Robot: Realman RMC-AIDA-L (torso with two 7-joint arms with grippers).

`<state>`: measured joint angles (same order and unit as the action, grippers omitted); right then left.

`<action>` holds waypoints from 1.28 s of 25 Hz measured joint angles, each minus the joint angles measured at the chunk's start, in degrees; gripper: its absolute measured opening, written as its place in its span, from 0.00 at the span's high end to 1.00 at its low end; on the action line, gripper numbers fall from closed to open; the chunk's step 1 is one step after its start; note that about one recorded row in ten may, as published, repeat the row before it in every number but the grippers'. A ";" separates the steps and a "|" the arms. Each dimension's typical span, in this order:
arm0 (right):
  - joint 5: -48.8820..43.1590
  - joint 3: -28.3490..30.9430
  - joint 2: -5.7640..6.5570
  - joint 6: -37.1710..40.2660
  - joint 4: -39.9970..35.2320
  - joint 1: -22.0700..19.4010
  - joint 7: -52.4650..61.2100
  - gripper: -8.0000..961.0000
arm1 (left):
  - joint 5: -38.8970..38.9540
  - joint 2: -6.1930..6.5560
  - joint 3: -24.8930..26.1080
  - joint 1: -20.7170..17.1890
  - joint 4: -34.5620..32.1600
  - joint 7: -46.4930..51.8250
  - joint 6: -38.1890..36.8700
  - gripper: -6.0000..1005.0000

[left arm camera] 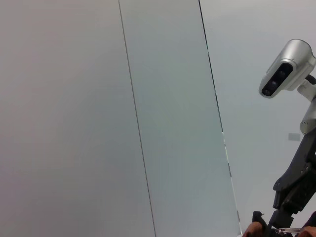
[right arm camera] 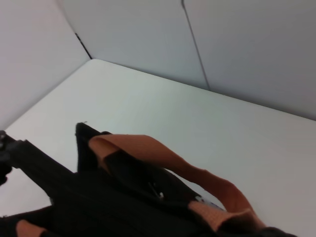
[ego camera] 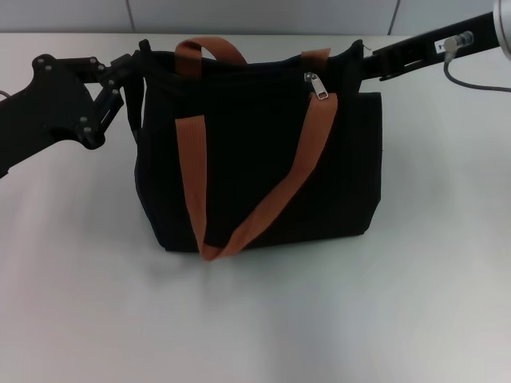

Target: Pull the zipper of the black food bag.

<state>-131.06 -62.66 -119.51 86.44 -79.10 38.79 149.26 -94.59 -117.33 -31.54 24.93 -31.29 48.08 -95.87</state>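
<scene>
- Left gripper (ego camera: 137, 57): in the head view it sits at the upper left of the frame, its black linkage reaching in from the left edge. Its tip meets the top left corner of the black food bag (ego camera: 255, 159). The fingers merge with the black fabric there, nearly closed, so whether they are holding cloth cannot be told.
- Right gripper (ego camera: 361, 53): in the head view it sits at the upper right of the frame, on a black arm running in from the right corner. Its tip is at the bag's top right corner. The finger spread cannot be told here.
- Zipper (ego camera: 319, 85): a small silver pull tab hanging at the top edge of the bag, right of centre, just beside the right-hand strap. It lies well apart from the left gripper and nearer the right one; neither touches it.
- Black food bag: stands upright in the centre of the frame on the white tabletop (ego camera: 255, 319).
- Orange-brown strap handles (ego camera: 247, 231): one stands in a loop above the top edge; the other droops down the front face to the bag's lower edge.
- Right wrist view: the bag's top opening (right arm camera: 123, 187) and an orange strap (right arm camera: 163, 158) fill the lower part of the frame, with the tabletop behind.
- Left wrist view: mostly a pale wall panel (left arm camera: 148, 118).
</scene>
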 joint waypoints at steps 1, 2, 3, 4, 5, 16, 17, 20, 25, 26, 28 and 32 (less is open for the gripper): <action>0.51 0.33 -0.01 -0.01 0.01 -0.01 -0.03 0.98 | 0.00 0.00 -0.01 0.01 0.00 0.00 0.00 0.84; 0.51 0.33 -0.01 -0.01 0.01 -0.01 -0.03 0.97 | 0.00 0.00 -0.01 0.01 0.00 0.00 0.00 0.84; 0.80 0.66 -0.01 -0.04 -0.01 -0.02 -0.07 0.96 | 0.00 0.00 -0.01 0.02 0.00 0.00 0.00 0.84; 1.34 1.26 -0.01 -0.03 -0.06 -0.08 -0.27 0.95 | 0.00 0.00 -0.01 0.03 0.00 0.00 0.00 0.84; 2.27 2.10 -0.02 -0.03 -0.07 -0.25 -0.73 0.94 | 0.00 0.00 -0.02 0.03 0.00 0.00 0.00 0.84; 39.98 18.40 0.92 6.77 16.50 -8.48 -30.38 0.78 | -0.07 -0.13 -0.17 0.03 0.00 0.17 -0.12 0.83; 39.98 18.40 0.92 6.77 16.50 -8.48 -30.38 0.74 | -0.17 -0.19 -0.26 0.03 0.00 0.17 -0.12 0.83; 51.24 19.40 2.60 15.91 27.40 -9.78 -43.48 0.60 | -0.31 -0.33 -0.40 -0.01 0.00 0.17 -0.14 0.83; 53.95 19.08 5.71 30.80 45.11 -10.40 -65.45 0.38 | -0.37 -0.41 -0.52 -0.32 0.00 0.35 -0.43 0.82; 51.35 18.78 5.95 33.42 47.86 -11.19 -72.59 0.35 | -0.39 -0.34 -0.55 -0.36 0.00 0.98 -0.51 0.82; 49.20 18.69 5.83 34.25 48.62 -11.80 -76.13 0.28 | -0.41 -0.30 -0.58 -0.36 0.00 1.24 -0.53 0.82; 38.82 18.67 3.80 34.86 49.01 -14.35 -86.83 0.21 | -0.48 -0.13 -0.65 -0.39 0.00 2.08 -0.78 0.82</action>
<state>-92.24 -43.99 -115.71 121.29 -30.09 24.44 62.43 -95.07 -117.46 -32.18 24.54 -31.29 50.15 -96.65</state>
